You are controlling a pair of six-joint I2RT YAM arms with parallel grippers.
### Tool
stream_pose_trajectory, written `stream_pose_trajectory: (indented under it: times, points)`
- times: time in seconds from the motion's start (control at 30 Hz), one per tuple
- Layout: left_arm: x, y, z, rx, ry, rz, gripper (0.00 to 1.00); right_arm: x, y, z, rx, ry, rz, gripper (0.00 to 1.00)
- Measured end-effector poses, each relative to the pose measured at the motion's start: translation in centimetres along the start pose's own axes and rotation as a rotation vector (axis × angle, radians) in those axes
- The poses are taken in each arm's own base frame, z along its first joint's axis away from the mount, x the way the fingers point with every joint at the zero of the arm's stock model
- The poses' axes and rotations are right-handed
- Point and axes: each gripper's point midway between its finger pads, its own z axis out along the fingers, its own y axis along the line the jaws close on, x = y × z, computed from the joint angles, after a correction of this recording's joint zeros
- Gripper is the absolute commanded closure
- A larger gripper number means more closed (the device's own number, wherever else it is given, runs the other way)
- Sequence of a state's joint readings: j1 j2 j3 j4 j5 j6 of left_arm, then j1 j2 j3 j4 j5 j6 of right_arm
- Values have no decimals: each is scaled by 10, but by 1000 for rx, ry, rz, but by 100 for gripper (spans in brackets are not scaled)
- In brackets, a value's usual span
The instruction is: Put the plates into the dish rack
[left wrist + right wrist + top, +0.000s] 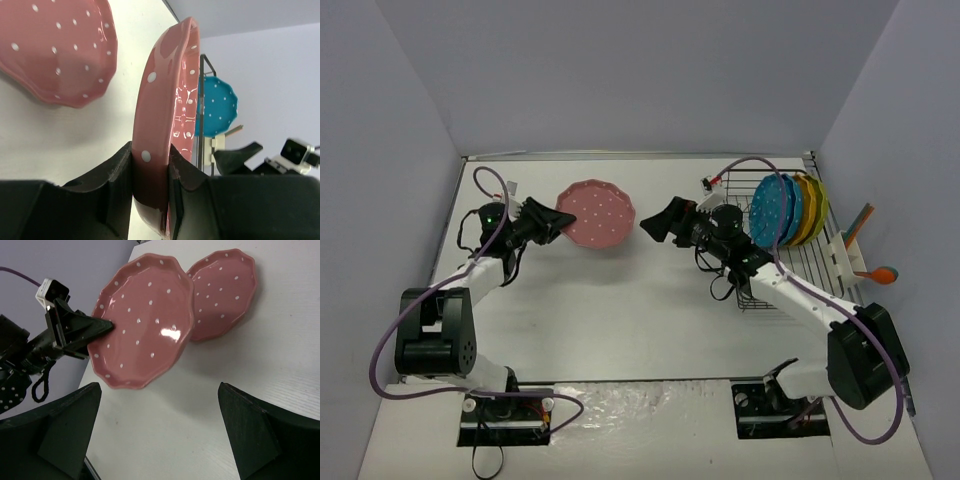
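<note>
Pink plate (145, 320): glossy glazed ceramic; dish rack (800, 265): black wire; surface (620, 310): matt white, faintly grained; left end effector (150, 167): matt black plastic

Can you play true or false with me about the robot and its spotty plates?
1. The left gripper pinches a pink plate by its rim. True.
2. The right gripper holds a plate too. False: it is open and empty.
3. A second pink plate lies flat on the table. True.
4. The dish rack has no plates in it. False: blue plates and others stand in it.
</note>
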State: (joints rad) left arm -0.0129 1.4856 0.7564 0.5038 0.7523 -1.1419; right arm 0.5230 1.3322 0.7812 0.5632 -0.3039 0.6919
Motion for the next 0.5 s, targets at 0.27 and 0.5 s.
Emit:
stream_pose_trajectory:
  times: [0.27, 0.5]
  points:
    - [20, -14, -10, 38, 39, -21, 100, -2, 6, 42, -38, 26, 56, 0]
    - [18, -29, -15, 87, 23, -34, 100, 25, -3, 63, -58, 108, 119, 0]
